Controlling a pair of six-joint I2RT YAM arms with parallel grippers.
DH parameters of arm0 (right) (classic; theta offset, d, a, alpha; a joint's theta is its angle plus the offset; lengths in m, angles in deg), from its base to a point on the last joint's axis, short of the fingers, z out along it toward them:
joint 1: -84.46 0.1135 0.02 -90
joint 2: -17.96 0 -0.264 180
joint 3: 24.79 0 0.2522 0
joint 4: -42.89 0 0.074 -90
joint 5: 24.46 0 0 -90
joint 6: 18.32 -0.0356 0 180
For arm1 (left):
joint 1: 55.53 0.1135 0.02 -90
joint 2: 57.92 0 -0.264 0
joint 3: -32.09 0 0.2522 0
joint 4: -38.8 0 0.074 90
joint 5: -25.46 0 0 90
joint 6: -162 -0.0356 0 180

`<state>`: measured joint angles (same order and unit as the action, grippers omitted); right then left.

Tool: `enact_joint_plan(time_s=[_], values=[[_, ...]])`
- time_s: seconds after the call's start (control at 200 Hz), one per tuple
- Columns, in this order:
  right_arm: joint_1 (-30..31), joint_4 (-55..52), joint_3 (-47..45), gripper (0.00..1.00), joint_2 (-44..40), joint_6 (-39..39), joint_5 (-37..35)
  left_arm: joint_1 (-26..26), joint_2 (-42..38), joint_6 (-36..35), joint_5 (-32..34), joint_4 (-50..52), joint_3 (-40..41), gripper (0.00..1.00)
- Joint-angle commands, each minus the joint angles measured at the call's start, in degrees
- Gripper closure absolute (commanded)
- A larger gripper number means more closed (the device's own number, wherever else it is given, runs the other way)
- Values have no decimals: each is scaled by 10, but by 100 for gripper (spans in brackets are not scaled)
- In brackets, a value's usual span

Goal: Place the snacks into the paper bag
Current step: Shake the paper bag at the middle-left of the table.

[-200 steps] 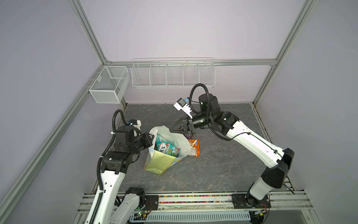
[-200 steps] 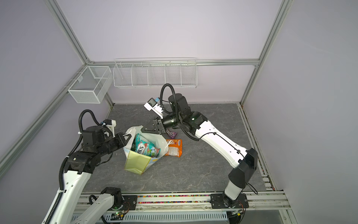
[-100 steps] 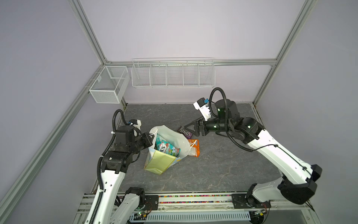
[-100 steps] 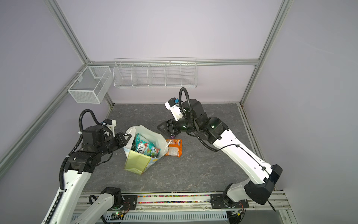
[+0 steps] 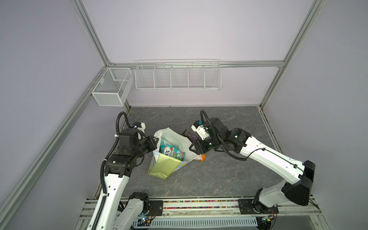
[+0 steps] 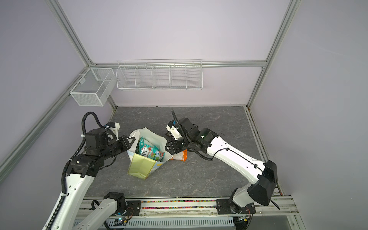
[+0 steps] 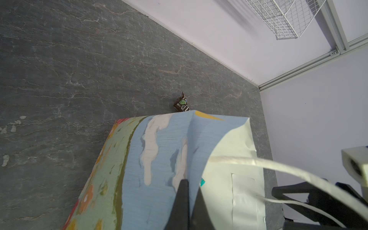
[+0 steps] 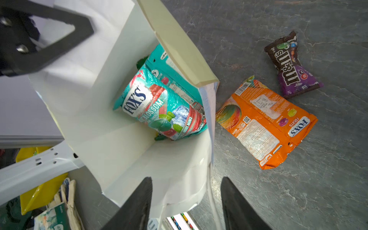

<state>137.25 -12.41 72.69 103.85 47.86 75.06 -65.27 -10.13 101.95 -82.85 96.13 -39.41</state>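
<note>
Pinching the rim of the paper bag in both top views: left gripper, jaws pressed together on the paper. The bag stands tilted on the grey table, mouth wide, right ahead of that gripper's tips. Right gripper is at the opposite rim, jaws spread. Teal-red FOX'S pouch is inside the bag, between the two grippers. Orange pouch is on the table just below the right gripper, against the bag's outside. Brown-purple M&M's pack is on the table beside the right wrist, outside the bag.

Left wrist: left gripper is clamped flat on the bag edge, with the blue-sky print on one side of the fingers and the white inside on the other. White cord handle crosses close by the tips. The M&M's pack peeks past the bag's far edge, well ahead of the tips.

Right wrist: right gripper has its jaws apart, and the bag's near wall runs between them. Can't tell if either pad touches paper. The FOX'S pouch is ahead of the tips, down in the bag, with a second teal pouch behind it. The orange pouch lies back side up, ahead and off to one side of the tips, outside the bag wall. The M&M's pack is just beyond it. Left gripper is at the far rim.
</note>
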Motion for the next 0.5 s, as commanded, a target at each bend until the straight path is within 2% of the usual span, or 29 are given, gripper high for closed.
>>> enact_joint_plan(time_s=[0.0, 0.125, 0.37, 0.44, 0.495], values=[[9, 0, -18, 44, 15, -15, -23, 2, -7, 0, -4, -15, -2, 100], [19, 2, -24, 48, 26, -21, -27, 2, -11, 0, -4, -13, 1, 100], [27, 17, -8, 86, 41, -28, -21, 2, -16, 1, -7, -14, 8, 100], [27, 36, -6, 93, 42, -26, -4, 1, -17, 1, -7, -14, 10, 100], [26, 50, 2, 93, 44, -23, 7, 1, -15, 2, -9, -16, 10, 100]])
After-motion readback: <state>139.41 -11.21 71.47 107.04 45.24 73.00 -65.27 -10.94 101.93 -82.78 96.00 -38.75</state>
